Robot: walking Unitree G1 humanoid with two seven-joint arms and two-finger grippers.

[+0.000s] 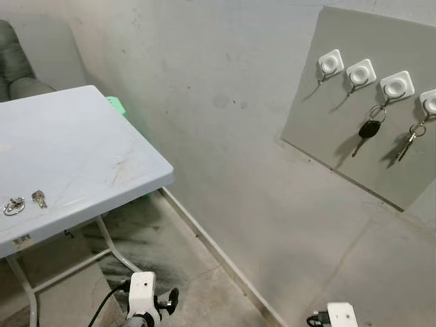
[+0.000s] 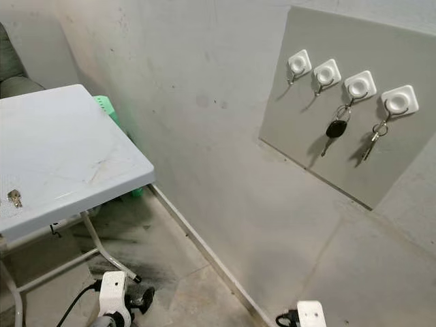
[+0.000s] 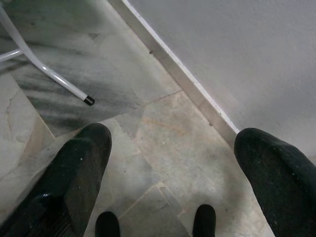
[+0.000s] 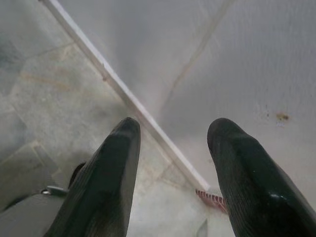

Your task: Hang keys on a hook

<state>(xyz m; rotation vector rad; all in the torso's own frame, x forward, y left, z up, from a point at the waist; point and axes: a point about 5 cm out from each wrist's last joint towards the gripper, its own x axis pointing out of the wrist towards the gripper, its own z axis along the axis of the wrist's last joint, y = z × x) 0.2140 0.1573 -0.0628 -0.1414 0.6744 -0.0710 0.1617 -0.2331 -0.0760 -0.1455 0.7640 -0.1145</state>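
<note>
Hanging on a grey rectangular wall board [image 1: 354,146] are four white square hooks; the third hook [image 1: 396,86] carries a black car key on a ring [image 1: 368,129], and the fourth hook [image 1: 430,102] a small bunch of silver keys [image 1: 409,140]. Both left hooks [image 1: 330,63] [image 1: 360,72] are bare. On the pale grey folding table [image 1: 75,153], near its front edge, lie a silver key ring [image 1: 13,206] and just beside it a small silver key [image 1: 39,198]. A small printed label on the table's front edge cannot be read. Open marble floor runs between table and wall.

Right eye view: the small key sits near the table's left front edge.

Left wrist view: the left gripper [image 3: 173,163] hangs low above the floor, fingers [image 3: 79,173] wide apart, gripping nothing, near the white skirting [image 3: 182,74] and a table leg [image 3: 47,71].

Right wrist view: the right gripper [image 4: 173,148] also hangs low, spread apart and empty, facing the skirting and grey wall.
</note>
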